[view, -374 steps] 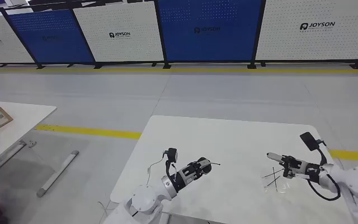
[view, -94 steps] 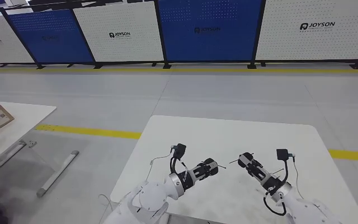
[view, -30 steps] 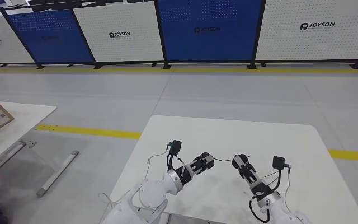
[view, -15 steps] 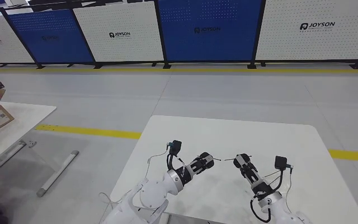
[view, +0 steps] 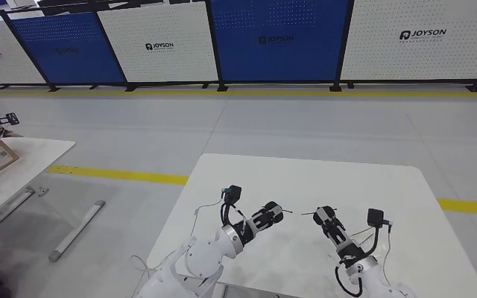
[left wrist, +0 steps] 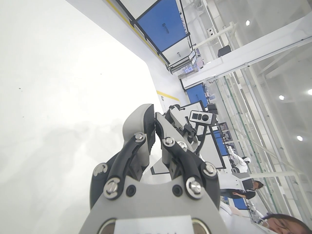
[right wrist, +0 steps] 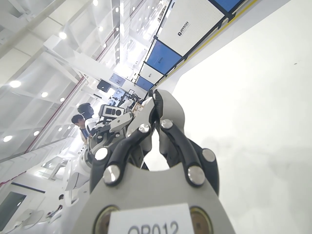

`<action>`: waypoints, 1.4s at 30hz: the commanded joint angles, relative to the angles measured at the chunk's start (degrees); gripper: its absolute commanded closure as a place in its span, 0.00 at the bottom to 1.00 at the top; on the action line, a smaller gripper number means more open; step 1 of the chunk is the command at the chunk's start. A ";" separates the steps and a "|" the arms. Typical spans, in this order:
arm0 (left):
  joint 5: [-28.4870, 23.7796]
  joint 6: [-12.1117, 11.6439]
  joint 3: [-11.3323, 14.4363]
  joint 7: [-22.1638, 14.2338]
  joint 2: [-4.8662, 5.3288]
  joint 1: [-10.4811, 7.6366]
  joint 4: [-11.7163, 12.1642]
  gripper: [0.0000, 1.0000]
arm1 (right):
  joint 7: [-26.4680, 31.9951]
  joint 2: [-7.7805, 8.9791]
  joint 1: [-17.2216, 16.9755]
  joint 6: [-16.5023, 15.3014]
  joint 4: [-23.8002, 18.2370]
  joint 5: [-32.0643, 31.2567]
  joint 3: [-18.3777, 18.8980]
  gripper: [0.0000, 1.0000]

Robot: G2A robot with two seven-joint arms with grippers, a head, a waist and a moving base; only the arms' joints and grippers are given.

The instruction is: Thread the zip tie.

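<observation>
Over the white table (view: 246,175), my left gripper (view: 277,211) is shut on a thin black zip tie (view: 288,211) whose end sticks out toward the other arm. My right gripper (view: 316,215) faces it, shut on a second thin black strip (view: 306,214) that pokes out on both sides of its fingers. The two strip ends point at each other with a small gap between them. In the left wrist view my left gripper (left wrist: 155,121) has its pads pressed together, and the right gripper (left wrist: 174,114) sits just beyond. The right wrist view shows my right gripper (right wrist: 153,97) shut, tips together.
Thin dark lines (view: 361,233) lie beside the right arm, either spare ties or its cable. The table's front edge runs close under both arms. A second white table (view: 30,153) stands far left, and blue and white panels (view: 276,41) line the back.
A second ago the strips nearly met in one line between the grippers. My right gripper has since drawn back slightly to the right, widening the small gap; the left gripper has hardly moved.
</observation>
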 commanded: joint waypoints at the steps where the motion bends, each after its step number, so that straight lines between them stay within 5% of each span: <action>1: 0.00 0.00 0.00 0.00 0.00 0.00 0.00 1.00 | 0.39 -0.25 0.41 0.23 0.09 -0.28 -0.38 1.00; 42: 0.00 0.00 0.00 0.00 0.00 0.00 0.00 1.00 | 2.80 -4.02 2.16 0.55 2.46 -2.62 -0.66 1.00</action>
